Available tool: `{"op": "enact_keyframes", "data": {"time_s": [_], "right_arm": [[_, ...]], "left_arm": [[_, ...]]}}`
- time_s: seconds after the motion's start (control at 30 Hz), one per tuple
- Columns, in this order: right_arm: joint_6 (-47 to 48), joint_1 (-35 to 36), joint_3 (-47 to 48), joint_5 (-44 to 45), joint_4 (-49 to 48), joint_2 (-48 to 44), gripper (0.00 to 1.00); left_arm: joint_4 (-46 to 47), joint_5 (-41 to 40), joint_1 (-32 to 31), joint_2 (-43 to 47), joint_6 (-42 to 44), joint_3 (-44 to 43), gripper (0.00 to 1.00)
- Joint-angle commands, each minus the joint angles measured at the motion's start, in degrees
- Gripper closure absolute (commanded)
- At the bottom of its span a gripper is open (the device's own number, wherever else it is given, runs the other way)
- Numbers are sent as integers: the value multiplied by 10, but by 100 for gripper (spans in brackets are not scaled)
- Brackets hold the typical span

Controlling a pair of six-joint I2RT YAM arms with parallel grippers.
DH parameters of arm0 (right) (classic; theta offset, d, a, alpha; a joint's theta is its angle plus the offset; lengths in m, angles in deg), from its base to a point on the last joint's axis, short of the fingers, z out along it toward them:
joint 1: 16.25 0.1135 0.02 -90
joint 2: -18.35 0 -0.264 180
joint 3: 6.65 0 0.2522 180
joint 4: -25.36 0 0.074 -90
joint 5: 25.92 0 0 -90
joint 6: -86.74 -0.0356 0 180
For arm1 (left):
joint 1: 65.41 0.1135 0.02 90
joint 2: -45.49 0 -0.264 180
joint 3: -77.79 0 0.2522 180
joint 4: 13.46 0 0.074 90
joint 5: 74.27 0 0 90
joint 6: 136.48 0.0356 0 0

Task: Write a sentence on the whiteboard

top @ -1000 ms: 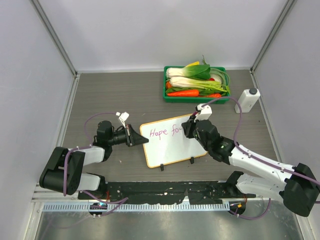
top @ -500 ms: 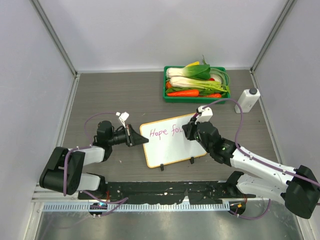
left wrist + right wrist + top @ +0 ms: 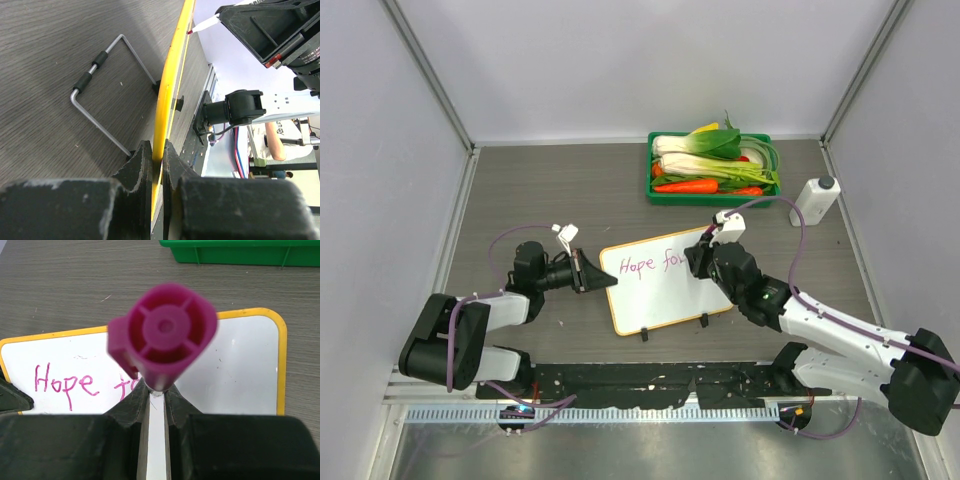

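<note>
Both stretched low toward centre; left tool (image 3: 606,279) clamps whiteboard (image 3: 665,295) edge; right tool (image 3: 156,396) grips magenta marker (image 3: 164,335).

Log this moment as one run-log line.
left end effector: shut on whiteboard rim | right end effector: shut on magenta marker over board | sentence: "Hope" plus start of second word

whiteboard (image 3: 670,295) — white, orange rim, rounded corners, skewed | sentence (image 3: 642,265) — pink "Hope fo" legible, upper left
</note>
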Motion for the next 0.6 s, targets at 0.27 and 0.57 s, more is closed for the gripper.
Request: {"op": "enact_keyframes", "data": {"time_s": [0.27, 0.57], "right_arm": [[20, -3, 33, 34, -31, 17, 99], [20, -9, 39, 45, -28, 24, 99]], "left_arm": [[-30, -46, 0, -7, 23, -4, 100], [-30, -46, -1, -5, 23, -4, 100]]}}
